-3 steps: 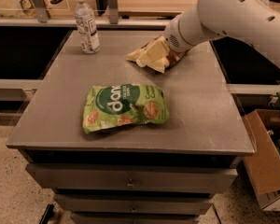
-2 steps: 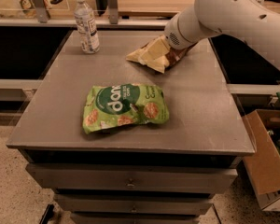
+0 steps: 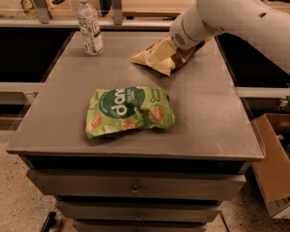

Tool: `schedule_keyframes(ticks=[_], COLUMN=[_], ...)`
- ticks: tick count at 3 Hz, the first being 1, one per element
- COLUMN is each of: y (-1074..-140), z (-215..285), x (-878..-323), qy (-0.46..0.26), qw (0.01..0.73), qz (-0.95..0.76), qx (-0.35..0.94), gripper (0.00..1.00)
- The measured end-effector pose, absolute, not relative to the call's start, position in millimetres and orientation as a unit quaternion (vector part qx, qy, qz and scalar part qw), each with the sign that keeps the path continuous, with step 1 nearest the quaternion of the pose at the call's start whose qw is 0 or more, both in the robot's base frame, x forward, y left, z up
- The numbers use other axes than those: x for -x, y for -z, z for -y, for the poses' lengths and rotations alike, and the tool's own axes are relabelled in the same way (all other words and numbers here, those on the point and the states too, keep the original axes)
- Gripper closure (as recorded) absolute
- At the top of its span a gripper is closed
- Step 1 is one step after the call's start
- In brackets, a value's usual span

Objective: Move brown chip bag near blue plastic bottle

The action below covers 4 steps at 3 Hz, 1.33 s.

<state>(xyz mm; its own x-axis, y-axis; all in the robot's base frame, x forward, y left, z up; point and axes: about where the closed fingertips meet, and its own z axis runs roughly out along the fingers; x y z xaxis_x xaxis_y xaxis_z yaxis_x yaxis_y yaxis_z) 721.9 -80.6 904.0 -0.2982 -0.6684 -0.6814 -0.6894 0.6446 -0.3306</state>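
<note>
The brown chip bag (image 3: 154,57) lies at the back right of the grey table (image 3: 208,115), its pale yellow end pointing left and its dark brown part under the arm. My gripper (image 3: 178,47) is at the end of the white arm, right on top of the bag's brown part, and the wrist mostly hides it. The blue plastic bottle (image 3: 89,25) stands upright at the back left corner, well left of the bag.
A bright green chip bag (image 3: 128,111) lies flat in the middle of the table. Drawers run below the front edge. A cardboard box (image 3: 280,168) with items sits on the floor to the right. A rail and shelf run behind the table.
The arm's wrist has edged slightly left over the brown bag. The bag, bottle and green bag have hardly moved.
</note>
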Motion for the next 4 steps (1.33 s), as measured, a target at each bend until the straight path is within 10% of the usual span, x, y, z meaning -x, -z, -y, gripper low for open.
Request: schedule_keyframes(ticks=[3, 4], y=[-867.9, -858.5], z=[76.9, 76.5], x=[-742.1, -751.9], qy=[-0.019, -0.015], qw=[0.396, 0.396], qz=[-0.814, -0.816], qx=[0.425, 0.421], gripper=[0.0, 0.18])
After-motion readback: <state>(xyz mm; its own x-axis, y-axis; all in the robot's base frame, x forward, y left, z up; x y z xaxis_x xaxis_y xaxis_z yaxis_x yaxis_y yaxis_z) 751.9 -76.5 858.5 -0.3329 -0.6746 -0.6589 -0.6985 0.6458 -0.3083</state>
